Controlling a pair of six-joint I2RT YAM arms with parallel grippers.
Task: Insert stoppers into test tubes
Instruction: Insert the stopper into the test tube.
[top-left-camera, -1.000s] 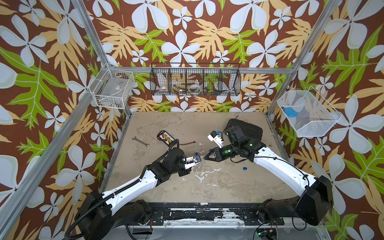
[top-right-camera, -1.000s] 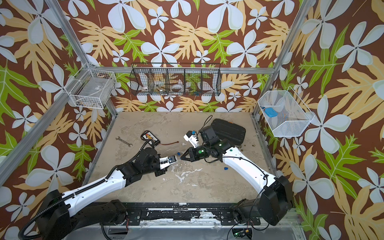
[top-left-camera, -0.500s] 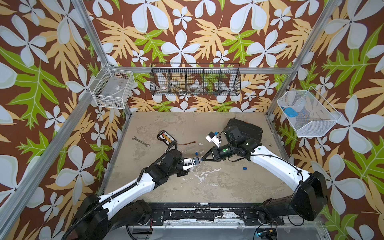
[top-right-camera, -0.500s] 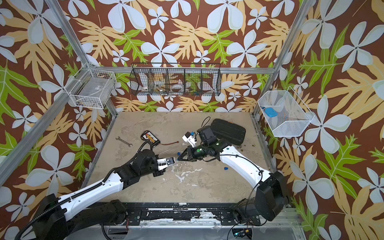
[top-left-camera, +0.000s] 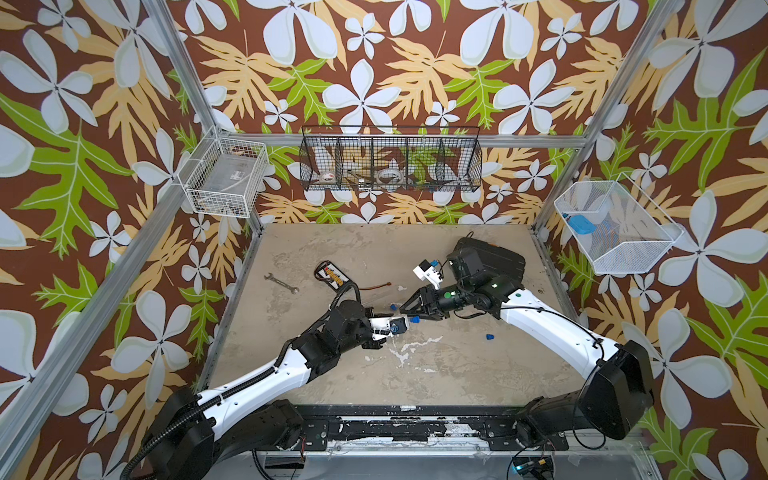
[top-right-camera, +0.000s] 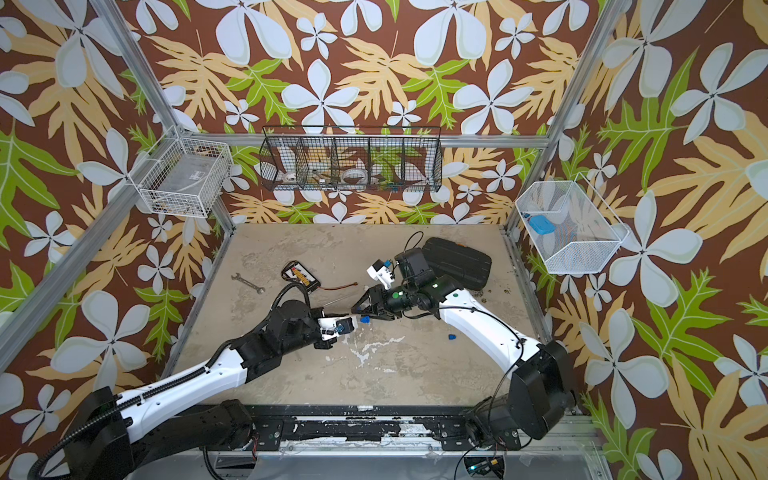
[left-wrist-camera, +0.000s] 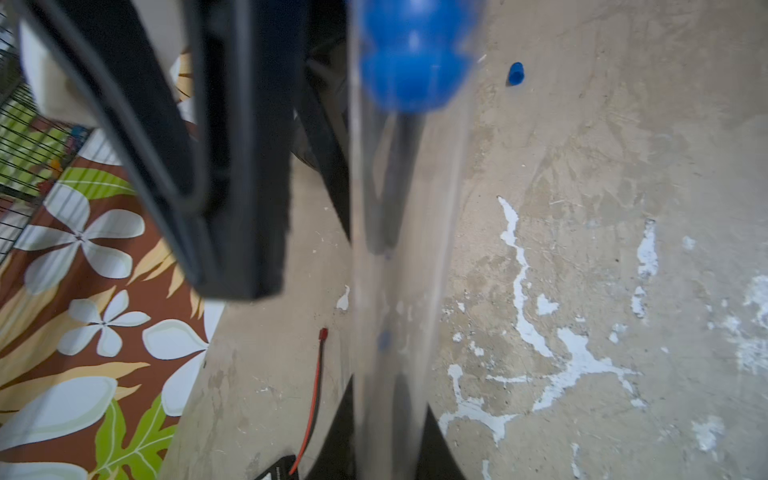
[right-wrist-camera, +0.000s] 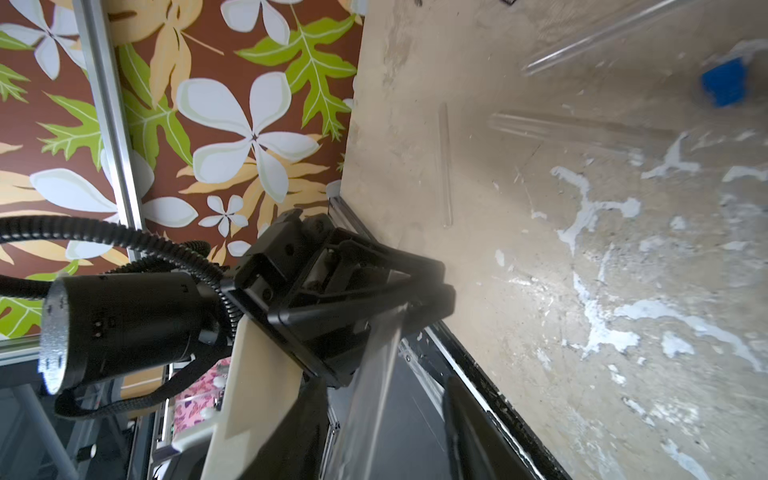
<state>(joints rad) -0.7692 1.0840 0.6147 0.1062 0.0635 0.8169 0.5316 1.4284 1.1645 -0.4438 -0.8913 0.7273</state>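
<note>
My left gripper is shut on a clear test tube. A blue stopper sits in the tube's far end. My right gripper faces it at mid-table. Its jaws stand open on either side of the tube's stoppered end without touching it. Other bare test tubes lie on the table. Loose stoppers lie nearby.
A silver wrench and a battery pack with a red wire lie at the back left. A black case sits behind my right arm. Wire baskets hang on the walls; the right one holds a light-blue piece.
My right gripper has gone from shut at the tube's end to open, and the stopper stays in the tube. Both arms shifted slightly; the left still holds the tube.
</note>
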